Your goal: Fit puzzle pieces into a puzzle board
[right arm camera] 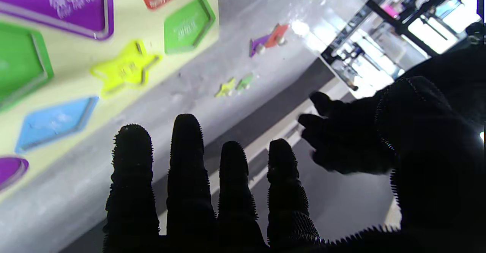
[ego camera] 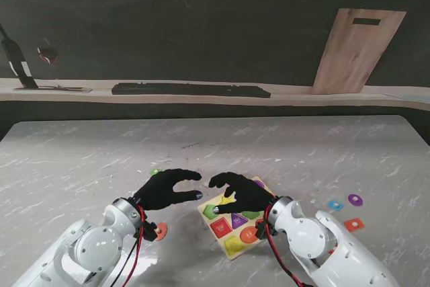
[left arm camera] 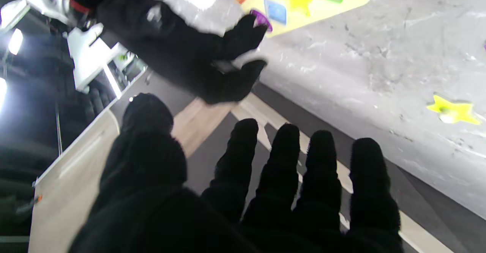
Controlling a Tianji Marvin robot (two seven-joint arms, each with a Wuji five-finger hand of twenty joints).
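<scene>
1. Our left hand (ego camera: pixel 164 189) hovers over the grey marble table (ego camera: pixel 80 159), just left of the puzzle board (ego camera: pixel 232 245); its fingers are spread apart and it carries nothing.
2. Our right hand (ego camera: pixel 240 194) hangs over the far part of the board, fingers likewise apart, thumb set away from the others, with no piece in it.
3. The two hands point toward each other, fingertips close but not touching.
4. The board is pale yellow and lies turned at an angle on the table, near to us, between our two arms.
5. In the right wrist view we see the board's coloured shapes: a green pentagon (right arm camera: pixel 188 25), a yellow star (right arm camera: pixel 123 69), a blue diamond (right arm camera: pixel 55 122) and a large purple shape (right arm camera: pixel 60 2). Whether each is a seated piece or a printed recess we cannot tell.
6. To the right of the board, well apart from it, lie three loose pieces: a blue piece (ego camera: pixel 334 204), a purple round piece (ego camera: pixel 355 199) and a red-orange piece (ego camera: pixel 353 224).
7. An orange piece (ego camera: pixel 160 231) lies just beside our left wrist, nearer to us than the hand.
8. A small green piece (ego camera: pixel 154 172) sits on the table just beyond the left hand.
9. The left wrist view shows a loose yellow star piece (left arm camera: pixel 452 109) lying on the marble.
</scene>
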